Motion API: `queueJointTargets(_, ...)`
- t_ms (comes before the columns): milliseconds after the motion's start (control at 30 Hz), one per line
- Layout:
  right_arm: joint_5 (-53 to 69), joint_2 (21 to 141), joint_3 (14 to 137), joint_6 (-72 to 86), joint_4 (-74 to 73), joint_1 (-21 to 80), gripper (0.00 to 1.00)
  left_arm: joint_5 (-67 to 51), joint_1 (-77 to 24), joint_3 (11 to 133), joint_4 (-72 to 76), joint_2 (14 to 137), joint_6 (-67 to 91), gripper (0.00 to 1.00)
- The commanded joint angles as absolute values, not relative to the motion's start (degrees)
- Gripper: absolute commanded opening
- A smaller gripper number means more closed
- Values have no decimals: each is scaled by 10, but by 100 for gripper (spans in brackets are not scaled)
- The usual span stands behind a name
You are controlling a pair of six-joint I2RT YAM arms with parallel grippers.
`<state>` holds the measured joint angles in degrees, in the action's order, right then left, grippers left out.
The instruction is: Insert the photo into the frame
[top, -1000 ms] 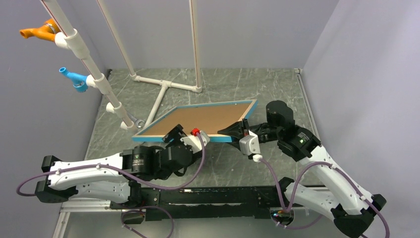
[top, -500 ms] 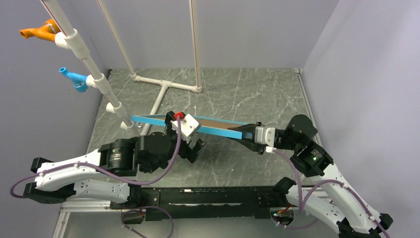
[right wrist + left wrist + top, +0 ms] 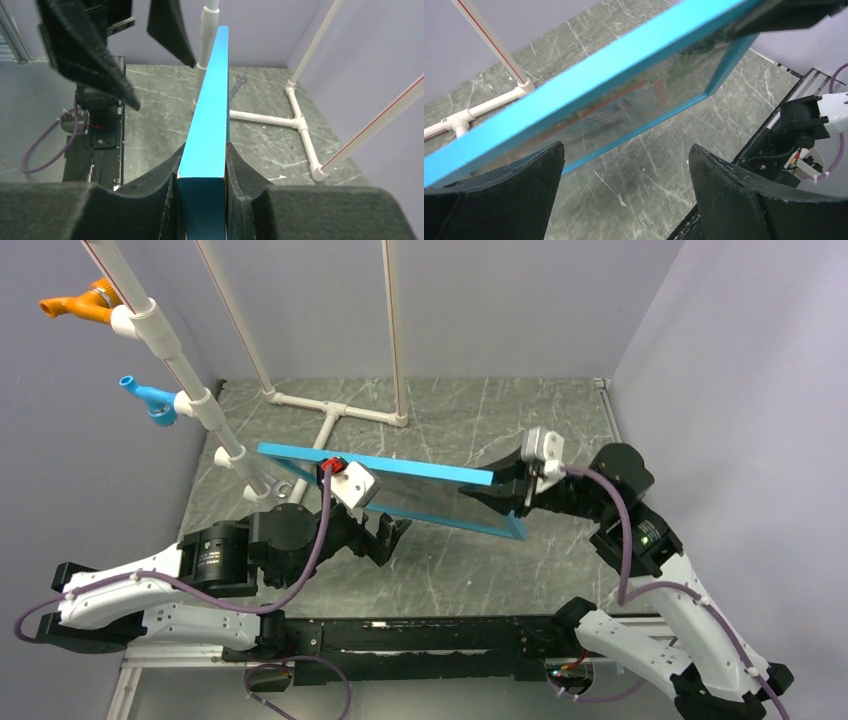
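Blue-faced thin frame point(image 3: 400, 468) hangs above the bench point(image 3: 460, 410), tipped up on edge, long axis left-right over mid-bench. Right gripper point(image 3: 202, 167) jaws narrow, clamped on its right short end. Left gripper point(image 3: 625, 155) jaws wide, holding nothing, just under the frame's left half. Rigid flat rectangle, glossy clear pane. Blurred reddish print behind it, likely the photo point(image 3: 634, 107), can't confirm.
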<state>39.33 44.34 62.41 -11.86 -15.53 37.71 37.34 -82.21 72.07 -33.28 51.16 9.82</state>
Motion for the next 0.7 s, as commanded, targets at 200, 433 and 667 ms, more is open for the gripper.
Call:
queueJointTargets(200, 699, 567, 663, 81, -251, 189, 0, 388, -824, 738, -349, 527, 140, 98)
queueJointTargets(433, 723, 589, 605, 149, -231, 149, 0, 370, -805, 735, -359, 545, 169, 99)
queueJointTargets(667, 561, 616, 607, 44, -390, 110, 0, 280, -736, 706, -354, 574, 205, 99)
